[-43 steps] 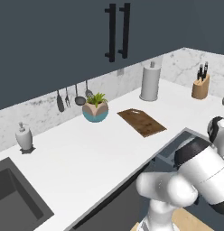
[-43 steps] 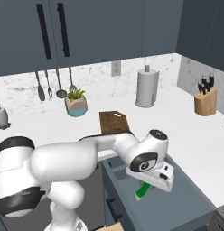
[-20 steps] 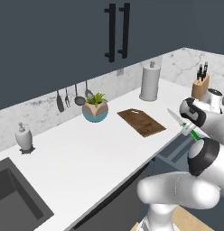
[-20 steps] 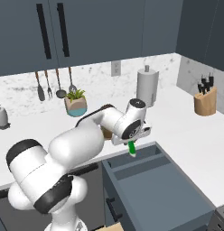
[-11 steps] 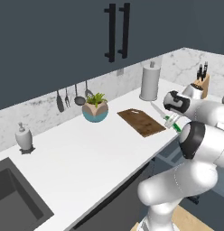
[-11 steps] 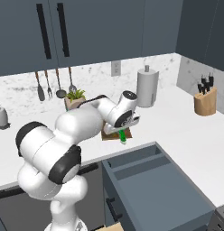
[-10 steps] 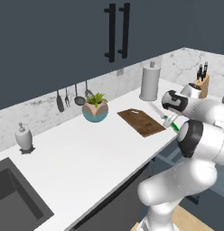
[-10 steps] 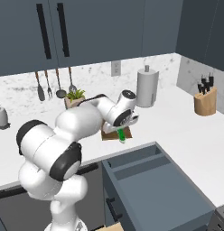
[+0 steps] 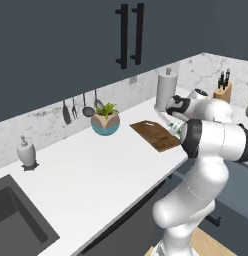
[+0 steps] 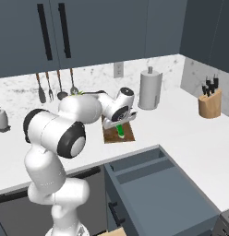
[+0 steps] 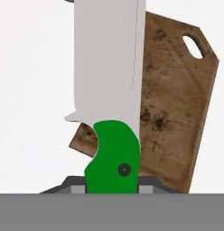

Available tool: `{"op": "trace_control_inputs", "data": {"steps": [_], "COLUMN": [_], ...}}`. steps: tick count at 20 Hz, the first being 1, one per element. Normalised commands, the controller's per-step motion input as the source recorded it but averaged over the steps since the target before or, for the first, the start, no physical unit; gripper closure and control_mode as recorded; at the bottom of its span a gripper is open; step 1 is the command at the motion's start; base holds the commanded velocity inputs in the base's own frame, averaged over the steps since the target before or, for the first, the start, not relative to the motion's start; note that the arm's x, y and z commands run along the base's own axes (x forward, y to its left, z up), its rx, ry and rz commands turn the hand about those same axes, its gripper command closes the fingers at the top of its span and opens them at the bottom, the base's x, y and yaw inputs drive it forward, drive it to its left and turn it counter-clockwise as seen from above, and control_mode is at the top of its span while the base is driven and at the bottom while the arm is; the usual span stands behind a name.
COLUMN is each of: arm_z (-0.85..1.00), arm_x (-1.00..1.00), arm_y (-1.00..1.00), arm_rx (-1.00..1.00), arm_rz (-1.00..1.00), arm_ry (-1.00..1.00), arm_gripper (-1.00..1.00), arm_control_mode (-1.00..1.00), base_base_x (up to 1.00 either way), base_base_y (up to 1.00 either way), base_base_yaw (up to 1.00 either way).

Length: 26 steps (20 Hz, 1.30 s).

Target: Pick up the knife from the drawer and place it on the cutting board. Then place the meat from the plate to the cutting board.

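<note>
In the right base view the drawer (image 10: 158, 184) occupies the lower right of the frame, pulled out from the cabinet front, with its short black bar handle at lower centre. Its interior shows two dividing ridges near the far end.

Beyond the drawer, the white counter (image 10: 181, 124) runs across the middle of the frame. The gripper (image 10: 120, 128) sits at frame centre, above the cutting board (image 10: 127, 135), and is clenched on the knife (image 10: 120, 131) by its green handle (the handle shows as a green patch just below the hand). In the hand view the knife (image 11: 111, 90) runs from bottom centre to the top edge: green handle low, broad silver blade extending upward. The cutting board (image 11: 177, 103) lies behind it in the right half of that frame, its handle hole at upper right. Whether the knife touches the board cannot be told.

In the left base view the cutting board (image 9: 153, 135) lies at centre right of the frame, and the gripper (image 9: 172, 125) is at its right end beside a sliver of the green handle.

Farther back, the right base view shows a paper towel roll (image 10: 150, 89) at upper centre right, a knife block (image 10: 209, 102) at the right edge, and hanging utensils (image 10: 55, 85) on the marble wall at upper left. The left base view adds a potted plant (image 9: 106, 120) left of the board and a soap dispenser (image 9: 26, 151) at the far left.
</note>
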Motion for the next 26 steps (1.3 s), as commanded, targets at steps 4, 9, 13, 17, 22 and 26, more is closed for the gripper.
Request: {"op": "trace_control_inputs", "data": {"steps": [4,9,13,17,22,26], "arm_z": [-0.38,-0.46,-0.25,-0.17,-0.2,-0.37], "arm_x": [0.45,0.43,0.42,0.35,0.25,0.3], "arm_y": [0.0,0.0,0.0,0.0,0.0,0.0], "arm_rx": [0.0,0.0,0.0,0.0,0.0,0.0], "arm_rz": [0.0,0.0,0.0,0.0,0.0,0.0], "arm_ry": [0.0,0.0,0.0,0.0,0.0,0.0], "arm_gripper": [1.0,1.0,1.0,1.0,1.0,1.0], "arm_control_mode": [-1.0,-1.0,-1.0,-1.0,-1.0,-1.0], "base_base_x": [0.0,0.0,0.0,0.0,0.0,0.0], "base_base_y": [0.0,0.0,0.0,0.0,0.0,0.0], "base_base_yaw": [0.0,0.0,0.0,0.0,0.0,0.0]}}
